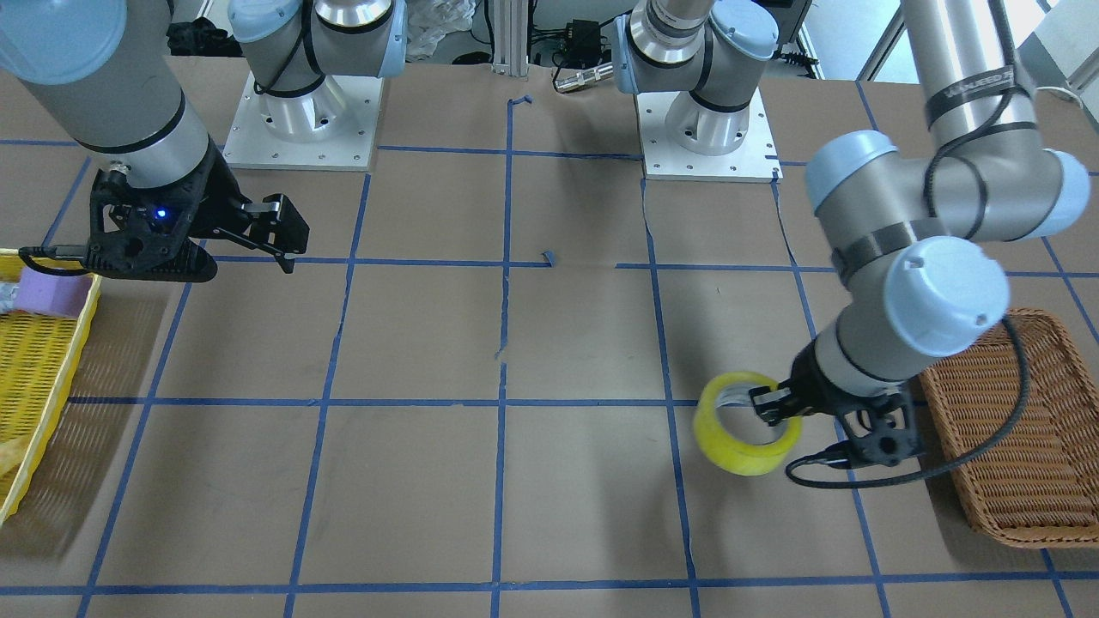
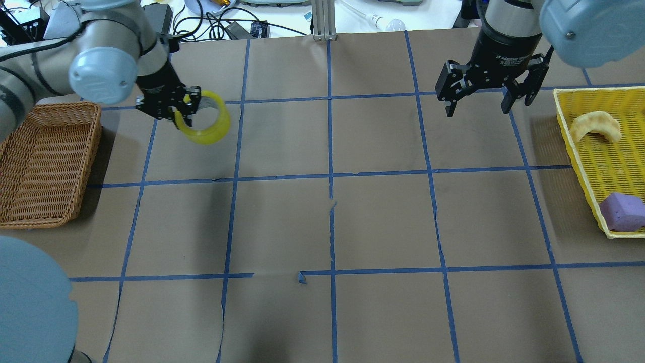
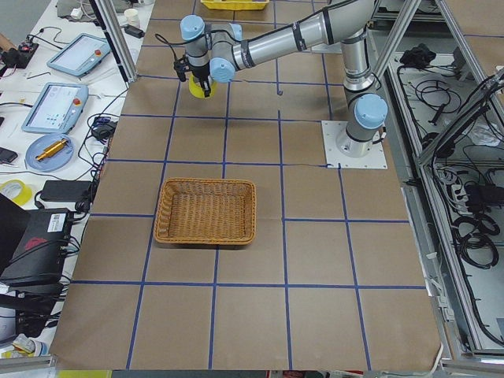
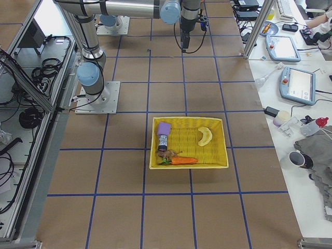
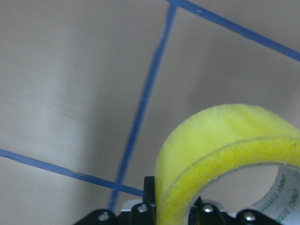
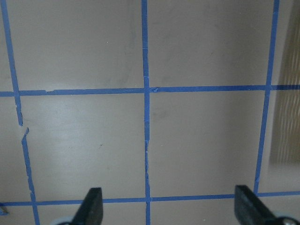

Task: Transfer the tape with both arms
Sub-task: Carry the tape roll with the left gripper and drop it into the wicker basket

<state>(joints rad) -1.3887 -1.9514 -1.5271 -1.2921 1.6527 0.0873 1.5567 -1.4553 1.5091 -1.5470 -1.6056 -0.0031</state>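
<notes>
Pinched in the left gripper point(image 2: 181, 115) by one section of its wall: the tape point(image 2: 205, 135), one finger through the core, the other against the outer yellow face. Hangs tilted beyond the fingertips, seemingly clear of the table, mostly on the far side of the fingers from the wicker basket point(image 2: 45, 161). Across the table, well apart from the tape: the right gripper point(image 2: 477, 108), fingers spread wide, nothing between them, only bare table beneath them in the wrist view. Just outboard of those fingers, a yellow basket point(image 2: 594, 166) with a purple sponge point(image 2: 624, 212) and a curved pale thing inside. Judged to be mid-carry, on the way to the wicker basket. Main risk: a small pinch on a glossy, off-centre load. Could pivot about the fingertips or slide out under a quick swing. Would drop, and likely wheel away, if released on the left before being over the wicker basket.
</notes>
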